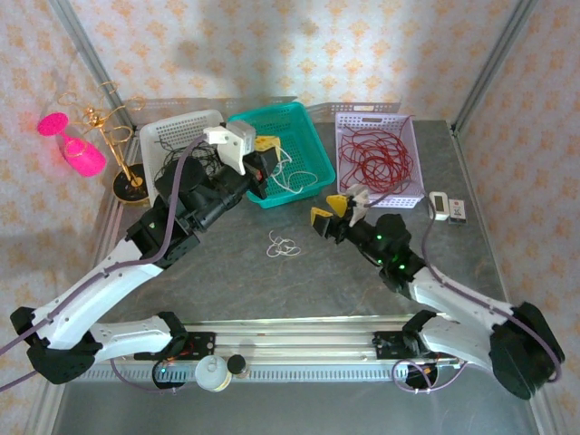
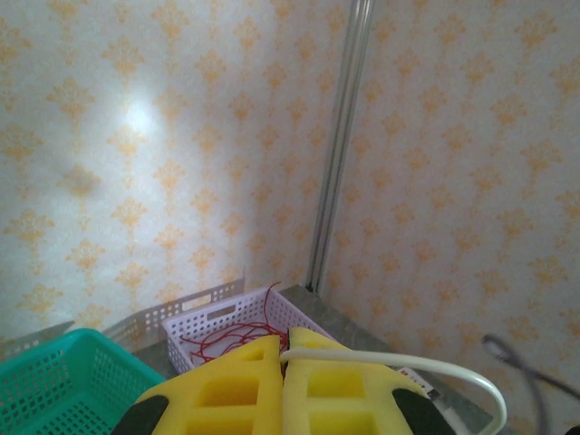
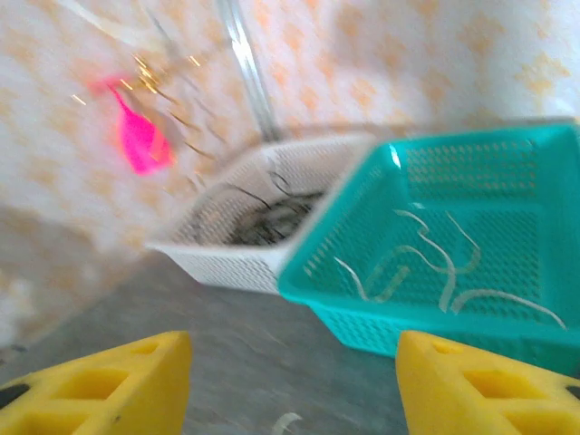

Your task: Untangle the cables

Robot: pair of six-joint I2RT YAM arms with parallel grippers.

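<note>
Three baskets sit on the grey tabletop (image 1: 227, 281). The lilac basket (image 1: 372, 116) holds red cables (image 1: 376, 159), the teal basket (image 1: 272, 111) white cables (image 1: 304, 181), the white basket (image 1: 181, 122) black cables (image 3: 267, 222). The left end effector (image 2: 283, 349) is pressed together, pinching one white cable (image 2: 408, 362) by the teal basket. The right end effector (image 3: 292, 362) is spread wide. Small white loops (image 1: 283, 245) lie on the tabletop between the arms.

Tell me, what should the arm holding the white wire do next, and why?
Probably open the left gripper: it is shut on a white cable and seems to hang over the teal basket, where other white strands already lie.
</note>
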